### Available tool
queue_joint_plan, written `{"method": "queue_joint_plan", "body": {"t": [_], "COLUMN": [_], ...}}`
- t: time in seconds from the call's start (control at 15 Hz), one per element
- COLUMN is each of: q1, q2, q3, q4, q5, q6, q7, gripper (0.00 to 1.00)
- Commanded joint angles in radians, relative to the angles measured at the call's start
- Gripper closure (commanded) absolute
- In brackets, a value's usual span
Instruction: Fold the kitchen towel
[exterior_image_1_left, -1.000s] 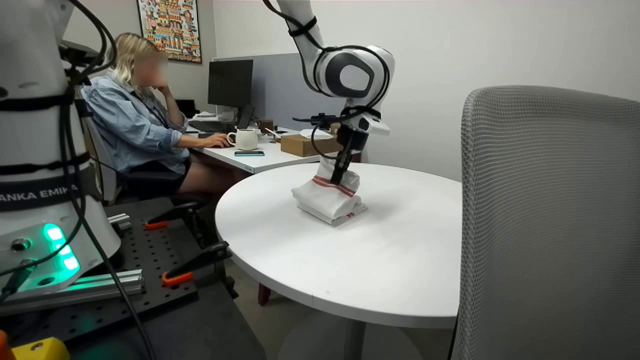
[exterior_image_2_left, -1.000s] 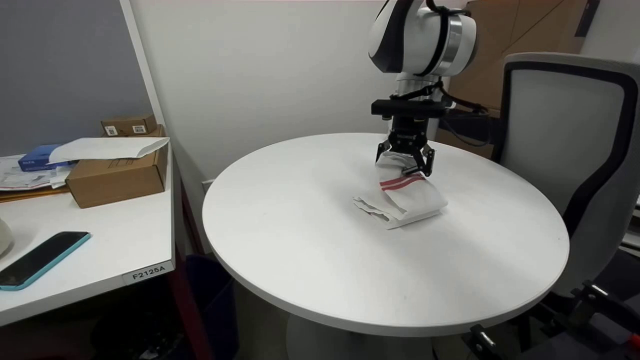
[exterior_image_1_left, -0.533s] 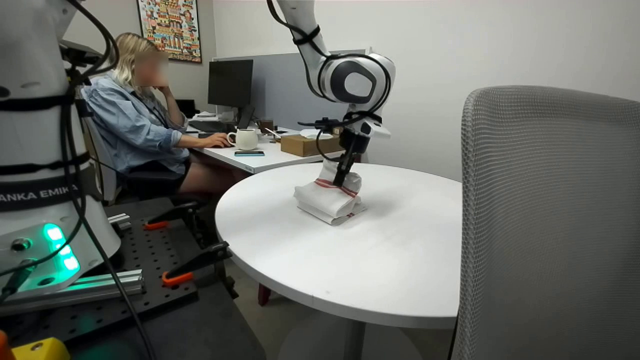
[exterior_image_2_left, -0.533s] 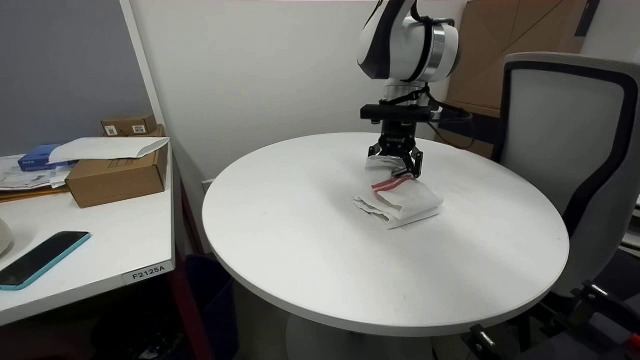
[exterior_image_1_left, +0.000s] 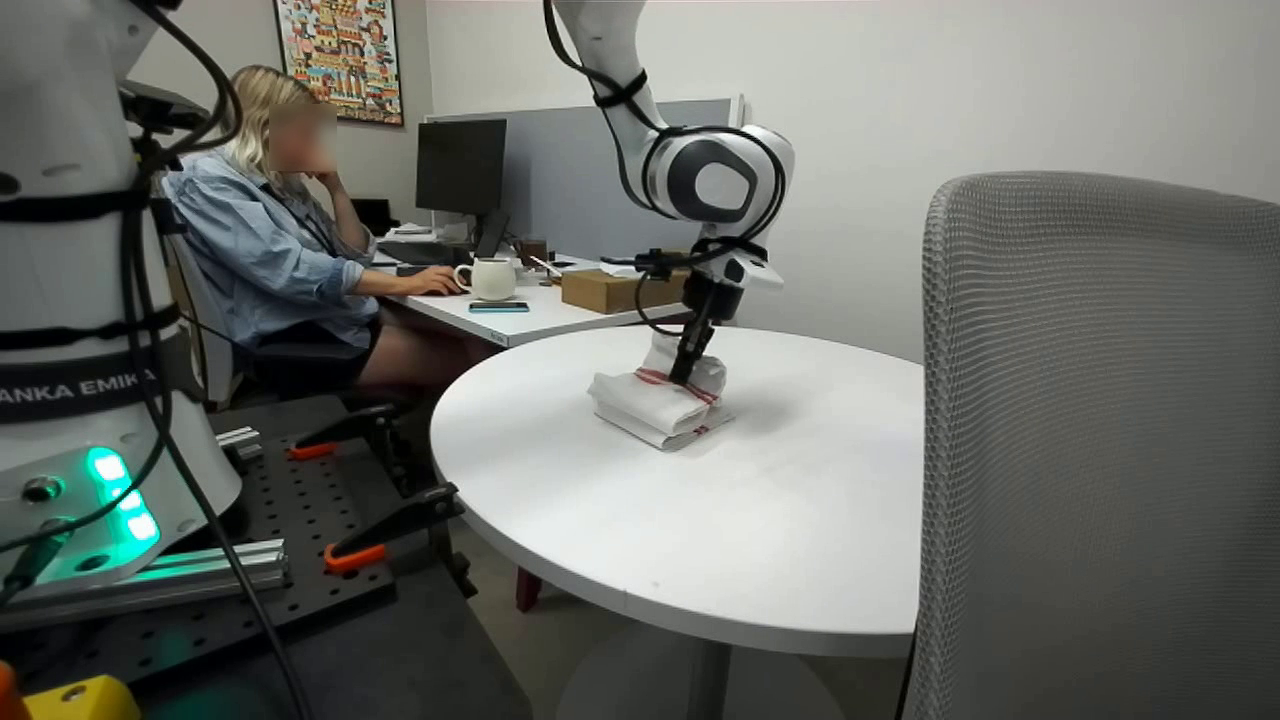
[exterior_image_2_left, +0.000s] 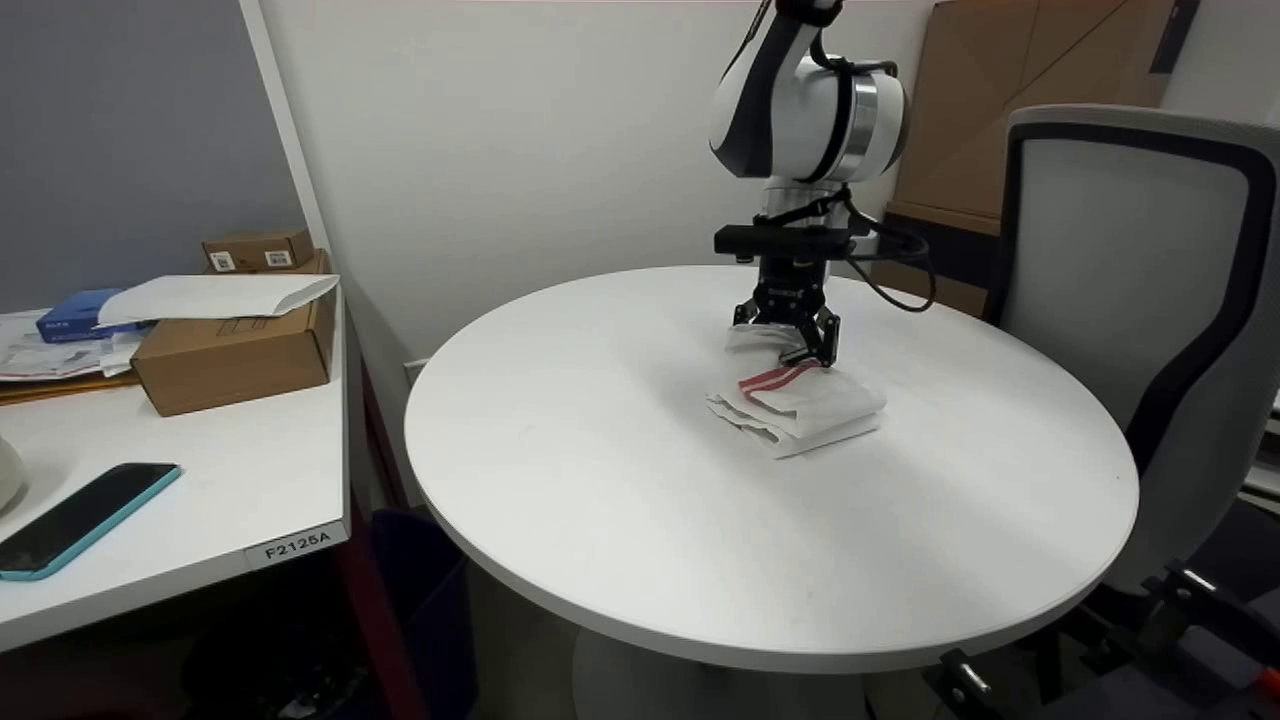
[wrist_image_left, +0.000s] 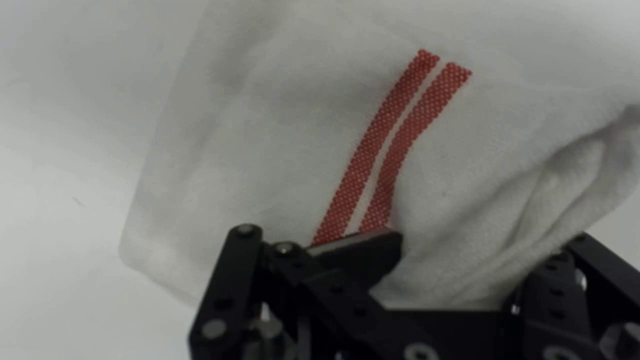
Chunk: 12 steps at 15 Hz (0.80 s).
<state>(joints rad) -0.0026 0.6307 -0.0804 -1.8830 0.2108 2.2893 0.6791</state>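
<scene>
My claw pinches a fold of the kitchen towel, whose stacked layers lie just below on the surface; in the wrist view, the bunched towel hides part of my grip.

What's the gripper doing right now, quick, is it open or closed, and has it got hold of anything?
Gripper: closed, holding a pinched fold of the kitchen towel.

"F2125A" is being displayed on the desk label; "ANKA EMIKA" is being displayed on the arm base.
</scene>
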Motion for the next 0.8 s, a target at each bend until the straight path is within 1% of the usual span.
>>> {"method": "queue_joint_plan", "body": {"t": [0.0,0.4,0.47,0.53,0.67,0.73], "q1": [0.017,0.020,0.020,0.021,0.024,0.026], "q2": [0.043,0.065,0.067,0.066,0.061,0.058], "q3": [-0.013,-0.017,-0.016,-0.017,-0.020,-0.020], "q4": [0.059,0.077,0.078,0.076,0.067,0.061], "q5": [0.003,-0.001,0.001,-0.001,-0.005,-0.006], "q6": [-0.042,-0.047,-0.050,-0.047,-0.037,-0.030], "q7": [0.028,0.031,0.031,0.030,0.029,0.028], "gripper": [1.00,1.00,0.75,0.73,0.60,0.52]}}
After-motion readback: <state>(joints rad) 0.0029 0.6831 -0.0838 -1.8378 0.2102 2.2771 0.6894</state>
